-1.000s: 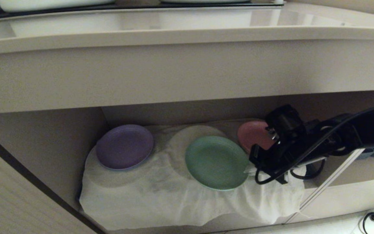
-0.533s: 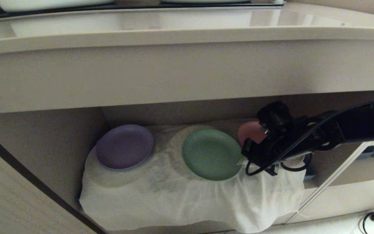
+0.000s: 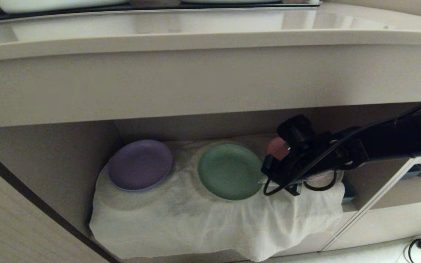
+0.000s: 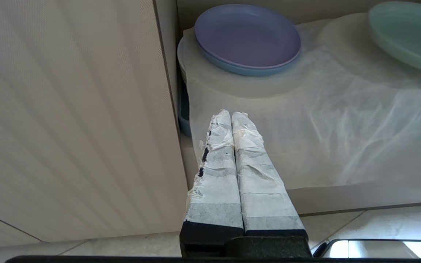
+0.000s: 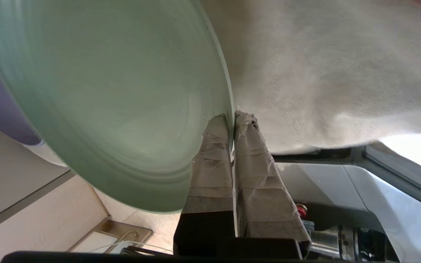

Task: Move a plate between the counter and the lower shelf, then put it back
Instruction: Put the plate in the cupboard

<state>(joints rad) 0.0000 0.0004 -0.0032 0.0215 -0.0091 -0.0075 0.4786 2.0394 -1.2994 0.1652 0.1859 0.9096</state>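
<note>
Since the earlier head frames, the plate [image 3: 230, 171] has travelled left and farther into the lower shelf [image 3: 68, 160], and the right arm has followed it in from the right.

Head view: the mint-green plate now sits over the round hump in the white cloth [image 3: 196, 223], between the purple plate [image 3: 140, 164] on the left and the pink plate [image 3: 277, 148], which is largely hidden behind the arm. The right claw [image 3: 265, 179] meets the plate's right rim. The arm reaches in nearly level beneath the desk [image 3: 210, 40], forearm running out to the right edge. Judgement: an edge grip keeps the arm low enough to clear the desk's thick front, and the plate is being returned to its place on the cloth.

Left wrist view: the left claw [image 4: 231, 116] hangs parked near the shelf's front, taped fingers pressed together on nothing, the purple plate beyond it.

Right wrist view: the right claw's taped fingers [image 5: 212, 153] pinch the plate's rim, one above and one below, gap narrow. Whether the plate's underside already touches the cloth cannot be told.
</note>
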